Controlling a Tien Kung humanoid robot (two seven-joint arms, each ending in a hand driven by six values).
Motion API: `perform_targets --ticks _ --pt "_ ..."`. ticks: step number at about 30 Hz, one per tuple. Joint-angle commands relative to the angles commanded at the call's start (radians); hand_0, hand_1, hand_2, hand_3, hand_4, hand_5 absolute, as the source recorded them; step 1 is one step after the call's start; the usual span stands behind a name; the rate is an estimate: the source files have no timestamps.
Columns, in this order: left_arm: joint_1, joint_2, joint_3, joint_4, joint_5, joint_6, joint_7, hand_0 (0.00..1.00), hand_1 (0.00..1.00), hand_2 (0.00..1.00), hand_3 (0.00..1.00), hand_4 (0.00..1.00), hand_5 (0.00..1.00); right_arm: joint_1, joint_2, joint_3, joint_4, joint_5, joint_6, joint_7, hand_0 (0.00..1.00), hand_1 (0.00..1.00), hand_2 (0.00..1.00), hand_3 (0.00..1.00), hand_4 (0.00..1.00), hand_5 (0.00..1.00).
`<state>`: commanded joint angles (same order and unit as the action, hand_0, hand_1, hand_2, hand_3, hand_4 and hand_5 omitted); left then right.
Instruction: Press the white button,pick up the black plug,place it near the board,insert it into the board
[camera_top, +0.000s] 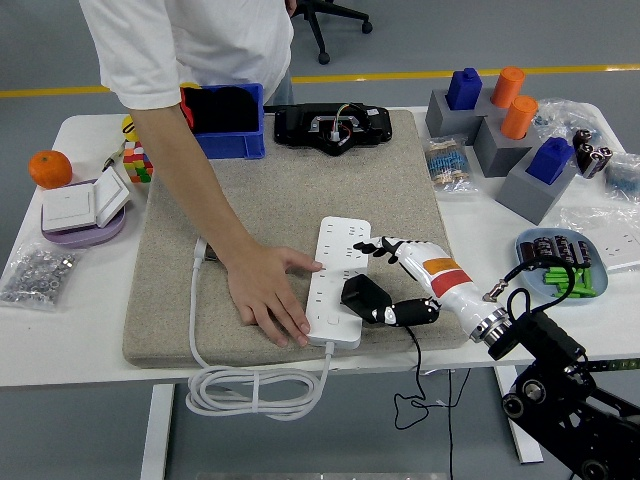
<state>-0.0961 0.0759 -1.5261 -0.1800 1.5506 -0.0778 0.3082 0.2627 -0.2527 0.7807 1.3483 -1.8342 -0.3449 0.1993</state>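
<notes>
A white power strip (338, 280) lies lengthwise on the beige mat (290, 200), its near end toward me. The black plug (361, 293) sits at the strip's right edge, its thin black cord trailing off the table's front. My right hand (392, 280) is just right of the plug, fingers spread above and thumb below it, no longer wrapped around it. A person's hand (268, 292) presses flat on the mat and the strip's left edge, holding it down. My left arm is out of view.
The strip's white cable (245, 388) loops off the front edge. A blue bin (228, 122) and a black device (330, 126) stand at the mat's far side. Grey blocks with blue and orange pegs (500, 130) and a battery tray (565, 262) are at right; an orange (49, 168) at left.
</notes>
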Motion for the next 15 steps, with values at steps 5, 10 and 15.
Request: perform_targets --ticks 5,10,15 --pt "0.000 0.001 -0.004 0.000 0.005 0.000 0.002 0.709 0.695 0.668 0.715 0.717 0.302 -0.048 -0.021 0.058 0.029 0.068 -0.016 0.118 0.614 0.714 0.731 0.763 0.998 0.243" --pt "-0.001 0.002 -0.005 0.000 0.008 0.000 0.003 0.709 0.695 0.668 0.716 0.718 0.302 -0.086 -0.048 0.076 0.030 0.135 0.065 0.203 0.794 0.772 0.716 0.667 0.909 0.301" --pt "-0.004 0.004 0.002 0.000 0.001 0.000 0.001 0.709 0.695 0.668 0.715 0.717 0.301 -0.115 -0.076 0.067 0.019 0.181 0.151 0.247 0.934 0.867 0.806 0.755 0.859 0.568"
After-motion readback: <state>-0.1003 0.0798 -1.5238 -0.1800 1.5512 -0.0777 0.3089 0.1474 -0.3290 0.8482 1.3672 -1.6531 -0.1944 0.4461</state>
